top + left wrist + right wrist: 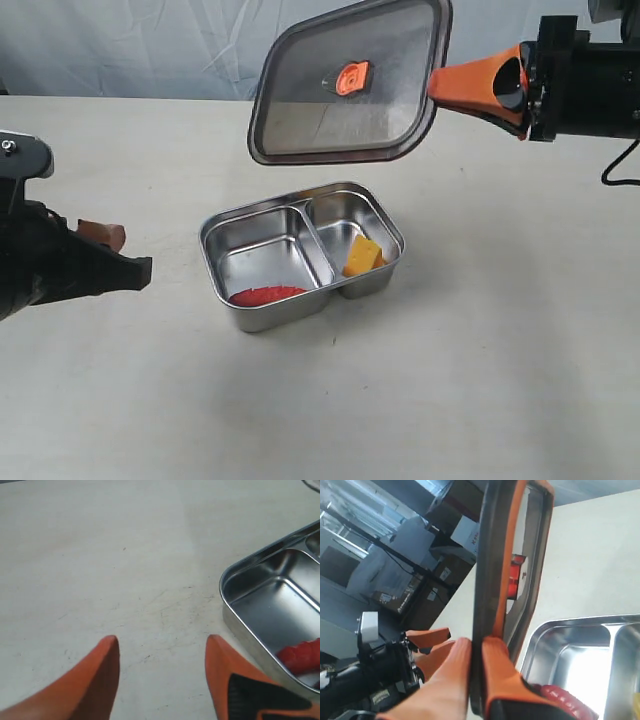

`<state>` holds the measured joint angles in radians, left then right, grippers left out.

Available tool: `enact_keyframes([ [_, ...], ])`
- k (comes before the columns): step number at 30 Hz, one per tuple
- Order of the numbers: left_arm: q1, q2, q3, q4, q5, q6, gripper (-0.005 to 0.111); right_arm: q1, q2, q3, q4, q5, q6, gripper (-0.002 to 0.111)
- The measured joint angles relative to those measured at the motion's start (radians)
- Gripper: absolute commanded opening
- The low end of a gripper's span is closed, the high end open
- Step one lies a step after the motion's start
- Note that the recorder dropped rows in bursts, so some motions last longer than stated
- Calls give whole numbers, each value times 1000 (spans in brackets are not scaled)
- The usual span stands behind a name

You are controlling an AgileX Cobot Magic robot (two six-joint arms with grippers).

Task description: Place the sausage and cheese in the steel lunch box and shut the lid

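While the right gripper (445, 85) clamps the lid (350, 110) at its 3 o'clock edge, the lid hangs tilted in the air at 12 o'clock of the steel lunch box (214, 255), clear of it, with its orange valve tab (352, 77) towards the exterior camera. In the right wrist view, the orange fingers (452, 680) pinch the lid's rim edge-on. The box stands uncovered on the table (500, 360). The larger compartment, at 9 o'clock of the divider (318, 245), holds the sausage (266, 295) along its 6 o'clock wall. The smaller, at 3 o'clock, holds the cheese (361, 256). The left gripper (118, 252) sits at 9 o'clock of the box, apart from it, jaws spread and empty.
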<state>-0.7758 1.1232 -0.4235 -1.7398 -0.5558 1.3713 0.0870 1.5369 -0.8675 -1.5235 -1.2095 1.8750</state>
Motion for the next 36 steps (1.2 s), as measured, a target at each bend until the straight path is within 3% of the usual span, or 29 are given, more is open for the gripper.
enact_keyframes([
  [5,0,0,0,0,0,0,50,0,-76,0,-72,13,-8,-1],
  [12,0,0,0,-1,0,0,50,72,-222,0,-191,200,95,-1],
  [18,0,0,0,-1,0,0,50,178,-283,0,-207,179,117,-1],
  [23,0,0,0,-1,0,0,50,202,-289,0,-207,159,105,-1],
  [32,0,0,0,-1,0,0,50,202,-291,75,-52,152,43,-1],
  [36,0,0,0,-1,0,0,50,202,-291,173,37,148,-82,-1],
])
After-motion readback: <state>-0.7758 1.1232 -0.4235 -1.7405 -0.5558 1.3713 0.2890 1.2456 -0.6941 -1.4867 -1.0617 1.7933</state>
